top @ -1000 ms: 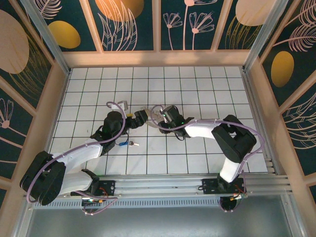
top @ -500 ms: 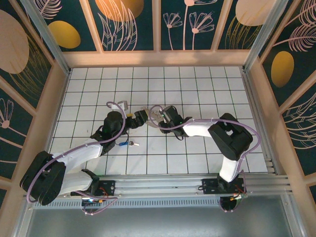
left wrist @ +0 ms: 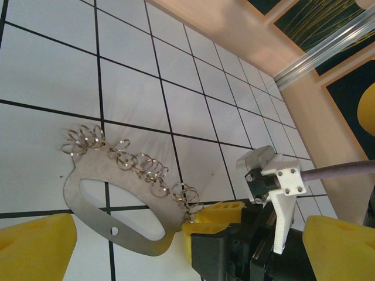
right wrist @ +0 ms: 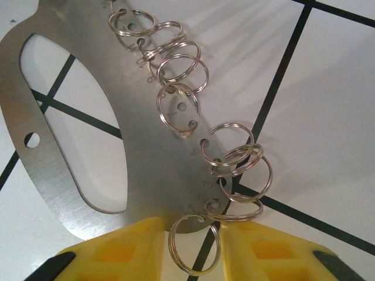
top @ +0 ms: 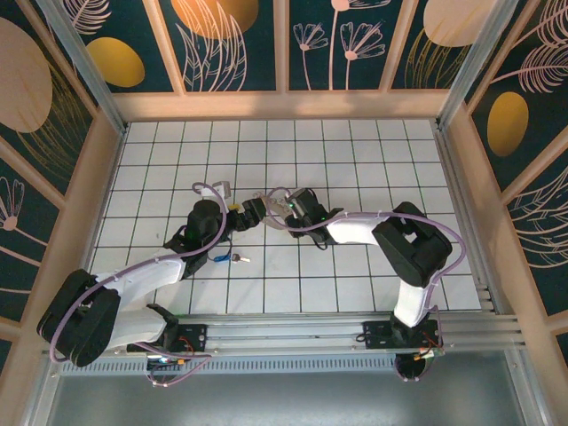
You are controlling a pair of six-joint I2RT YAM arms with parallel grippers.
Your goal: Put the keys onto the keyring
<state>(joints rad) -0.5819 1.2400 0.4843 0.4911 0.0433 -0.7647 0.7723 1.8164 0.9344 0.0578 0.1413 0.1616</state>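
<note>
Flat silver crescent-shaped metal keyring plate and small silver key with bright blue plastic head, on white tiled table.
Plate lies flat on the tiles, one edge strung with small wire split rings. Right gripper: yellow fingers narrowly apart at the plate's end, one split ring between them; a firm pinch cannot be told. Left gripper: yellow fingers spread wide, holding nothing, either side of the right gripper's tip. Key lies beside the left arm, apart from the plate.
</note>
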